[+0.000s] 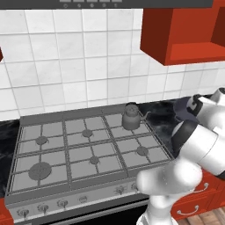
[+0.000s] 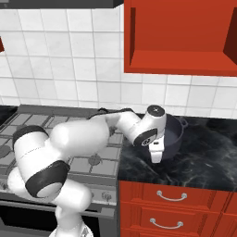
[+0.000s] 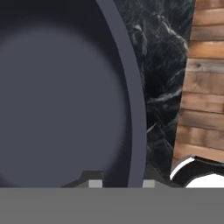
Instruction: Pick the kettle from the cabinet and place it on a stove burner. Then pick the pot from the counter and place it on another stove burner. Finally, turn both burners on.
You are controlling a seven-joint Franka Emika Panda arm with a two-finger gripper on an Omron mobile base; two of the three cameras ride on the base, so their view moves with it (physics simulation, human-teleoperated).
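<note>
The small grey metal kettle (image 1: 130,116) with its dome body and arched handle stands upright on a rear burner of the grey gas stove (image 1: 52,151), right of centre in the left base view. In that view the glossy red wall cabinet (image 1: 184,30) with its open-front niche hangs at the upper right.

In the right base view the wide, low dark blue-grey pot (image 2: 175,132) sits on the glossy black marble counter (image 2: 203,157), right of centre, just beside the stove's edge, with the red drawers (image 2: 185,208) below it. The white arm reaches across from the lower left, and its two-finger gripper (image 2: 157,156) hangs at the pot's near rim.

The hand view looks down into the pot's dark hollow at the left; its rim (image 3: 131,109) runs in a curve from top to bottom. The two fingertips (image 3: 95,183) rise at the bottom, one on each side of the rim (inside and outside the wall). The jaws straddle it; whether they press on it I cannot tell.
</note>
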